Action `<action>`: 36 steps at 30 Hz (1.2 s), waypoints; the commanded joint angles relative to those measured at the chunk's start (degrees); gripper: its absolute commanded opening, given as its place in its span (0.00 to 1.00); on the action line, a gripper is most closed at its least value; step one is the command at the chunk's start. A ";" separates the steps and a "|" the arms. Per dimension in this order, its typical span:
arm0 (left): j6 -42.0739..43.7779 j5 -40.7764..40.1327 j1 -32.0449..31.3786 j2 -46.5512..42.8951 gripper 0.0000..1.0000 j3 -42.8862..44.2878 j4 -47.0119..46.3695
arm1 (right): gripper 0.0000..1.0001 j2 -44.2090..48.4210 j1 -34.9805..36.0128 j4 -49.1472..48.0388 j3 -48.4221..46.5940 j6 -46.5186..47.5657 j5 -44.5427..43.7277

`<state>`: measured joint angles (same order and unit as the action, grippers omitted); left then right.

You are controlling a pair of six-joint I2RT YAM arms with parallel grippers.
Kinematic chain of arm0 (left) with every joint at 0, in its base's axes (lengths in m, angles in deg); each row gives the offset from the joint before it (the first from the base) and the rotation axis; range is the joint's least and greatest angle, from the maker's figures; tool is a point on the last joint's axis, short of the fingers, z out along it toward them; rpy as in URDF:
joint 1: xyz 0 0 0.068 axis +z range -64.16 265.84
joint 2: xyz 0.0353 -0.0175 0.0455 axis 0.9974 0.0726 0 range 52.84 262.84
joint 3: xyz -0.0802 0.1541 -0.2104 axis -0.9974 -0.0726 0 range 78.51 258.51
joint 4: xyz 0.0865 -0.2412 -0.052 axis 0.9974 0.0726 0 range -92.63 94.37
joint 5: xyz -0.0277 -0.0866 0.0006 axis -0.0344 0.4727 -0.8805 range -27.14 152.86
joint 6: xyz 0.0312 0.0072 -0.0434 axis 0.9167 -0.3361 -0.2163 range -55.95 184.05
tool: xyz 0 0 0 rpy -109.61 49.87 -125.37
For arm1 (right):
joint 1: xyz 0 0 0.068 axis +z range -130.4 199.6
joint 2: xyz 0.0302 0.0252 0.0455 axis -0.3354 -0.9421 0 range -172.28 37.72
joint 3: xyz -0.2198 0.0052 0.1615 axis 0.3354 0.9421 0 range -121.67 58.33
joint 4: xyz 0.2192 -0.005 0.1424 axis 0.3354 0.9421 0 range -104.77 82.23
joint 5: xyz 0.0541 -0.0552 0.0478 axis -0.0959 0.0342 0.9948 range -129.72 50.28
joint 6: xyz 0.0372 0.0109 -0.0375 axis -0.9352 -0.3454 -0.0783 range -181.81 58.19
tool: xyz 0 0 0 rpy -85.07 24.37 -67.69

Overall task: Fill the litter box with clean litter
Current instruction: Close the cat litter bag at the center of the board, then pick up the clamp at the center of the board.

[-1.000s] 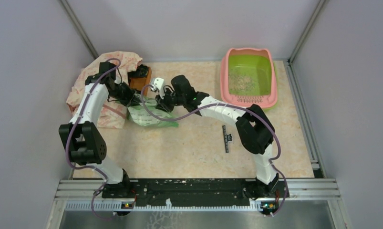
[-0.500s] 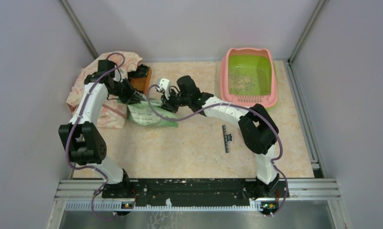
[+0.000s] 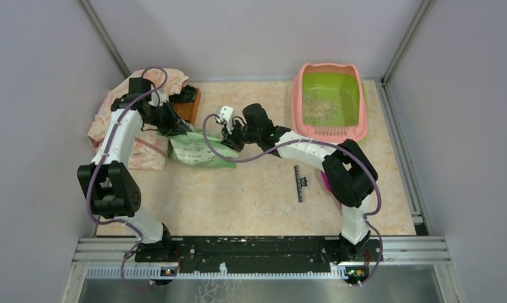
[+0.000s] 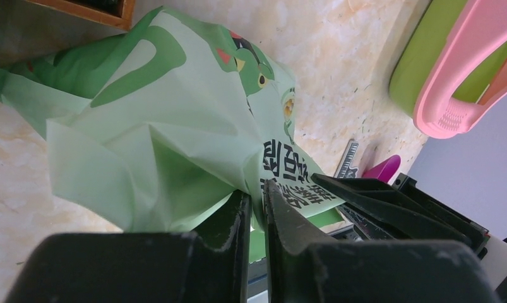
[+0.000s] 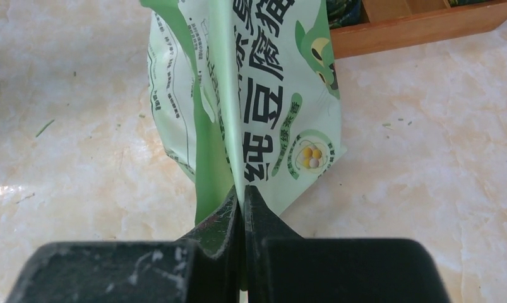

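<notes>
- left gripper (image 4: 256, 211) pinched narrowly on a green bag (image 4: 149, 126) fold; film could be slipped out;
- right gripper (image 5: 241, 208) clamped tight on its edge; tearing risked if pulled apart;
- litter box (image 3: 329, 131) set far right; clean litter (image 3: 320, 108) thinly scattered inside; spillage risked in transit

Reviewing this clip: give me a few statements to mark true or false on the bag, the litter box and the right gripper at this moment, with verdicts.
1. The right gripper is shut on the green bag. True.
2. The litter box holds no litter at all. False: a patch of clean litter lies in its green basin.
3. The green bag lies inside the litter box. False: it lies on the table, left of the box.
4. The wooden tray sits just beyond the bag. True.
</notes>
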<state>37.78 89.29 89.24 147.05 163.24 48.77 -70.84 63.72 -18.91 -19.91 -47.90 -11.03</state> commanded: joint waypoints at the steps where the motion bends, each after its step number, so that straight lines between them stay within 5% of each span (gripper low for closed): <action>1: 2.42 -1.04 0.47 -0.47 0.16 1.76 -2.08 | 0.00 5.11 -0.36 -0.18 2.31 0.06 -1.67; 5: 2.51 -0.50 0.56 -0.47 0.14 1.86 -2.43 | 0.20 6.15 -0.47 1.13 2.42 -0.04 -3.27; 6: 2.60 -0.40 0.57 -0.37 0.14 1.89 -2.44 | 0.18 6.50 -0.56 1.27 2.65 -0.03 -3.58; 7: 2.64 -0.45 0.60 -0.35 0.14 1.93 -2.40 | 0.03 6.76 -0.62 1.43 2.87 -0.03 -3.78; 8: 2.76 -0.47 0.70 -0.38 0.13 1.93 -2.44 | 0.00 7.02 -0.68 1.65 2.96 -0.03 -3.96; 12: 2.79 0.24 0.65 -0.50 0.13 1.58 -3.03 | 0.00 7.48 -0.84 1.97 3.58 -0.20 -4.34; 14: 2.83 0.31 0.67 -0.54 0.13 1.58 -3.14 | 0.27 7.27 -0.80 3.56 2.70 -0.28 -4.34; 16: 3.13 0.38 0.67 -0.64 0.13 1.51 -3.13 | 0.39 8.33 -0.91 3.81 3.23 -1.35 -4.98; 23: 3.93 0.18 0.76 -1.16 0.12 0.85 -3.69 | 0.48 18.39 -2.22 3.67 10.75 -10.30 -16.53; 36: 5.10 3.10 1.48 -1.18 0.11 -1.17 -5.59 | 0.61 29.97 -2.96 30.95 21.82 -29.69 -36.48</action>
<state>41.26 90.52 90.24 147.05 162.54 45.80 -44.37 61.64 1.29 -1.64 -69.91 -39.32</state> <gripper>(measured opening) 0.114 0.583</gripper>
